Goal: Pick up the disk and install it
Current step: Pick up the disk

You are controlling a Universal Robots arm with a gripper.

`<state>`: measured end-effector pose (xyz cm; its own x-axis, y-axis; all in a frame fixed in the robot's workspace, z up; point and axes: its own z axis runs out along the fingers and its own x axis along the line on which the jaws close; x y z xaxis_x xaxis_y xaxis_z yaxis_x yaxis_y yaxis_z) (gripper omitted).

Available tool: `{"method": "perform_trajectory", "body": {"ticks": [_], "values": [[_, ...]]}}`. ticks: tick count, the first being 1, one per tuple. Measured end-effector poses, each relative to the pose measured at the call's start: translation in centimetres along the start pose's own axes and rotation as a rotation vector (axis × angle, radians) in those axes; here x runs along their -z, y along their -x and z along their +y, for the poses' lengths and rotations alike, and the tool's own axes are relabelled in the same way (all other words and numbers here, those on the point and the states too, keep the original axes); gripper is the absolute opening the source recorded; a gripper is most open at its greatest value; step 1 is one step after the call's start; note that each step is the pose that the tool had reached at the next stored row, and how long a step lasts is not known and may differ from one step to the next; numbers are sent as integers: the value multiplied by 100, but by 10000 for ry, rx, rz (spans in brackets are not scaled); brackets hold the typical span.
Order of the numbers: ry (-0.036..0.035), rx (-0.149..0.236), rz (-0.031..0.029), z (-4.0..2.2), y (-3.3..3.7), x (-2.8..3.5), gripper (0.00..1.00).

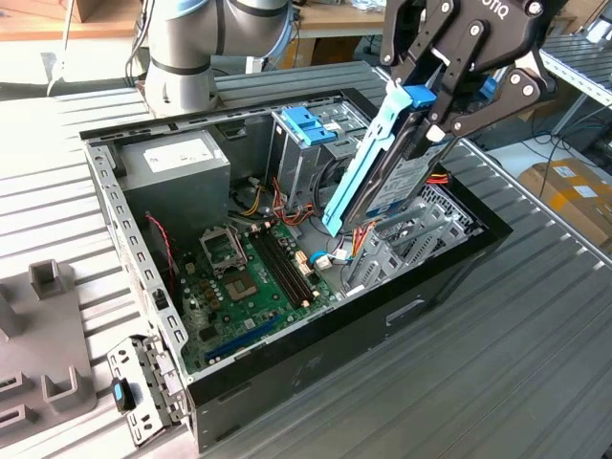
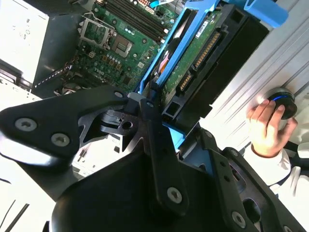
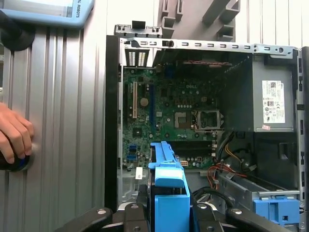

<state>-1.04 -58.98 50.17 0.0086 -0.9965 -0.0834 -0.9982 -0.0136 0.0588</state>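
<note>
Your pincer (image 1: 432, 120) is clamped shut on the disk (image 1: 375, 164). It grips the drive near its upper end, so the disk hangs tilted, lower end down, over the exterior view's right side of the open computer case (image 1: 316, 335).

Reading that view from its left:
- **Well clear:** the grey power supply (image 1: 177, 164) sits in the far corner, then the motherboard (image 1: 253, 282) with its empty CPU socket (image 1: 218, 251). Neither should trouble you.
- **Loose cables:** the red and yellow cables (image 1: 273, 203) lie between the board and the drive cage. Judge them a snag risk and steer the lower rail away from them.
- **Not your target:** the bare blue bracket (image 1: 308, 124) sits on top of the cage.
- **Likely seat:** the grey metal bay (image 1: 411, 239) lies just beneath the disk's lower end.

To do this well, square the disk's blue rails to the bay's guides before committing, and go slowly, since the tilt looks steep.

In the second wrist view a person's hand (image 2: 268, 126) rests on a round knob (image 2: 282, 102) beside the case, so stay inside the case walls.
</note>
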Motion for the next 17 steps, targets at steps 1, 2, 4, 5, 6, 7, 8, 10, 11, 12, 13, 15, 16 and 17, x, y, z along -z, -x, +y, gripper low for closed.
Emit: {"method": "perform_trajectory", "body": {"ticks": [1,2,4,5,6,7,8,10,11,12,13,15,16,17], "values": [[0,0,1,-4,-6,1,37],[0,0,0,-15,-25,2,37],[0,-1,1,-29,-48,4,37],[0,0,1,-32,-54,5,37],[0,0,1,-39,-67,6,37],[0,0,0,-46,-80,7,37],[0,0,1,-50,-86,7,37],[0,0,0,-64,-109,9,37],[0,0,0,-68,-116,10,37],[0,0,0,-72,-122,10,37],[0,0,1,-76,-129,11,37],[0,0,0,-86,-147,12,37],[0,0,0,-91,-155,13,37],[0,0,1,-96,-162,14,37]]}}
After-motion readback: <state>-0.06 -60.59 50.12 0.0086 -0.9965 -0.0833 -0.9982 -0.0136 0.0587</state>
